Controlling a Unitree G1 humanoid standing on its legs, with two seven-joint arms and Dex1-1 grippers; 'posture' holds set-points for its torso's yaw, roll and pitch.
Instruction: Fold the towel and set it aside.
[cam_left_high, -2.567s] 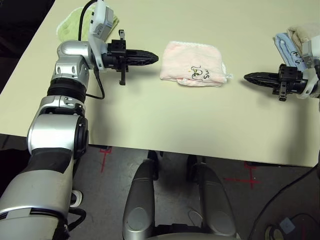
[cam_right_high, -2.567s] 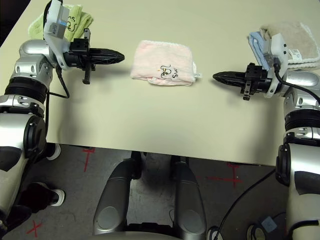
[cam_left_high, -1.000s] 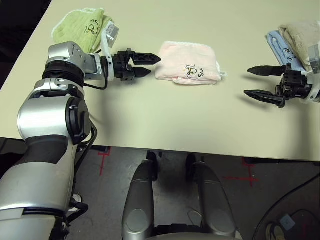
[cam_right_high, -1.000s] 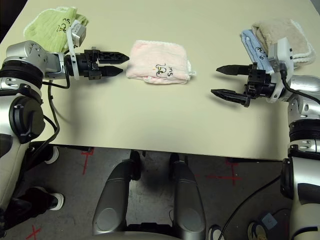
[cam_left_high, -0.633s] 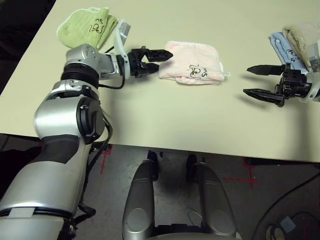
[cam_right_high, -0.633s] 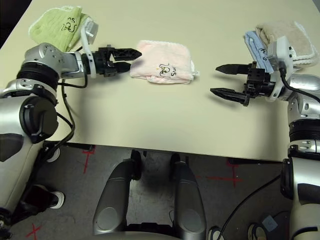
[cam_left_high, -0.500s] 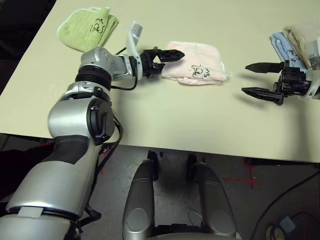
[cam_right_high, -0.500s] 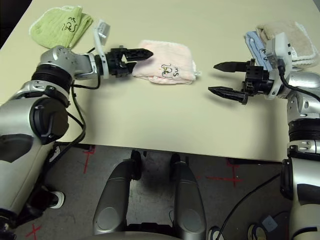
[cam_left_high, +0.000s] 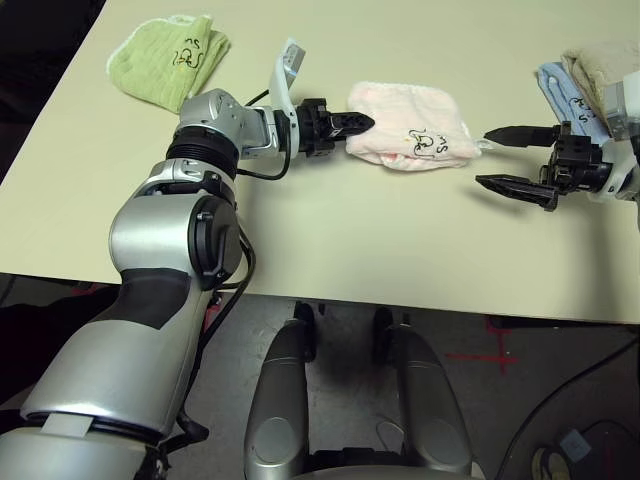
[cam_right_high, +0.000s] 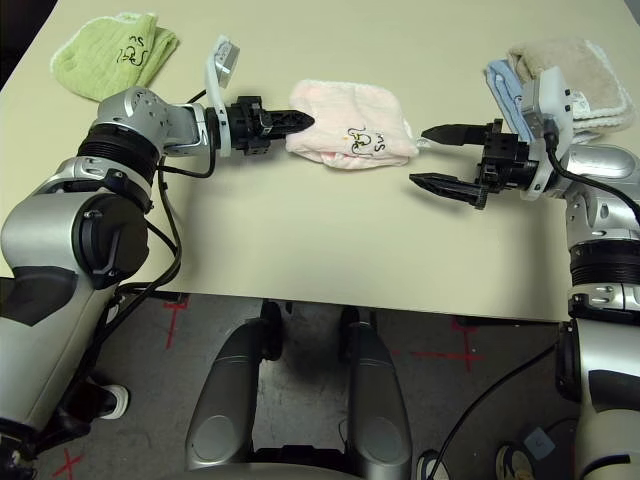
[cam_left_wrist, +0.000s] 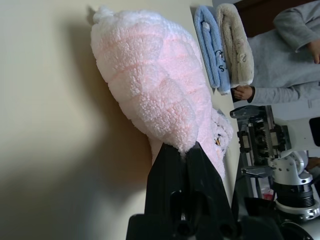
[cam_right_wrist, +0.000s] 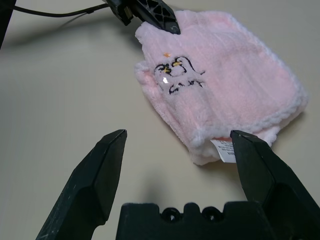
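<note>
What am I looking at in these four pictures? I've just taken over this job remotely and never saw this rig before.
It is a humanoid robot with two silver arms, each ending in a two-fingered black gripper, leaning over a beige table. The two wide pictures come from cameras in its head, looking down; they show the same scene. The other two come from a camera on each wrist, looking along that gripper's fingers.

In the middle lies the folded pink towel. The left gripper is shut on the towel's near edge, as its wrist view shows. The right gripper is open, next to the towel's other end, holding nothing.

Also on the table: a green towel at the far left, and folded blue and beige cloths at the far right. A person in grey stands behind the table.
</note>
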